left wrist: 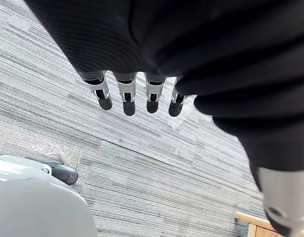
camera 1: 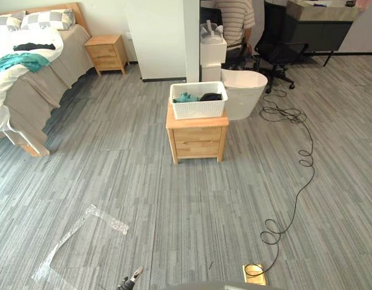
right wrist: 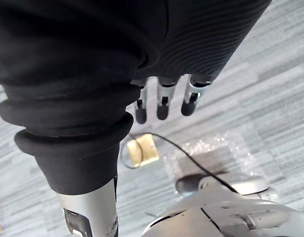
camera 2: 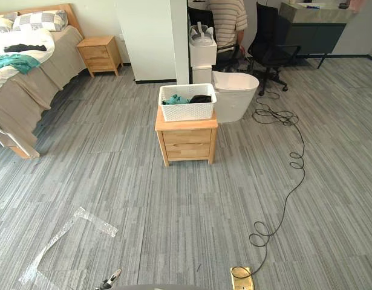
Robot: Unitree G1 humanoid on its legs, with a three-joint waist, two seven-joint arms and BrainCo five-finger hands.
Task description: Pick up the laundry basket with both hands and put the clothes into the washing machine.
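White laundry basket point(camera 1: 198, 109) (teal, black clothes point(camera 1: 187, 97) inside) sits on nightstand point(camera 1: 198, 142).

Left hand point(left wrist: 128, 96), right hand point(right wrist: 163, 101): fingers straight, hanging free.

Centre frame, a white lattice-walled matt plastic laundry basket point(camera 1: 198, 109) holds soft teal and black cloth clothes point(camera 1: 186, 97) on a smooth light-wood bedside cabinet point(camera 1: 197, 142); around it lies a matt grey streaked floor point(camera 1: 173, 211).

Bright, even indoor light on the grey floor point(camera 1: 192, 205), shadows soft and faint.
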